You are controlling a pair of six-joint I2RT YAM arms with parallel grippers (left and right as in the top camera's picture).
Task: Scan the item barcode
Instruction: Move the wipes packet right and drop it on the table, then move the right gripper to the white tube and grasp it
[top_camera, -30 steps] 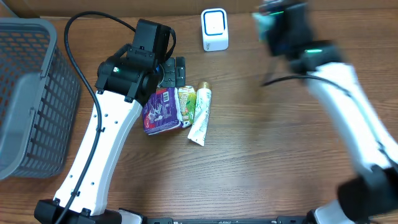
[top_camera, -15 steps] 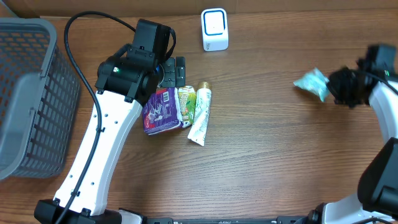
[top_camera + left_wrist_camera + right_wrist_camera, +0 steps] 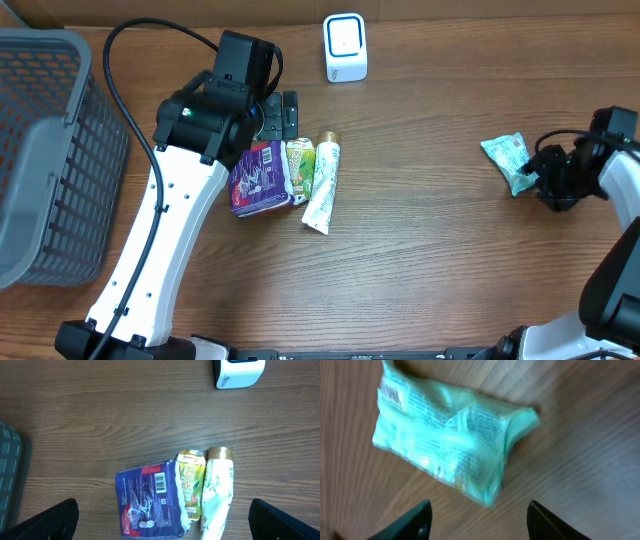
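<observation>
- The right end effector [image 3: 540,180] is seen with its jaws parted and nothing between them; half a second earlier it was closed on the mint-green packet [image 3: 507,160].
- The packet has been released and now lies flat on the surface [image 3: 420,260], just ahead of the right fingertips [image 3: 415,519] and clear of them in the right wrist view.
- A second ago the right arm was blurred in motion high up, close to the white barcode scanner [image 3: 345,47]. It has since been brought to the right edge of the surface, and the scanner is now well away from the right end effector.
- Print is visible on the packet's upper face, but no barcode can be made out in the blurred right wrist view.
- The left end effector [image 3: 279,115] is held wide open with nothing grasped, and has not been moved across the three overhead pictures.
- Directly below it a purple packet [image 3: 150,502], a small green sachet [image 3: 191,484] and a pale tube [image 3: 216,491] are laid side by side, touching, exactly as before.
- A barcode is shown face up on the purple packet.
- The grey basket [image 3: 40,150] is unchanged, well off to the left end effector's far side.
</observation>
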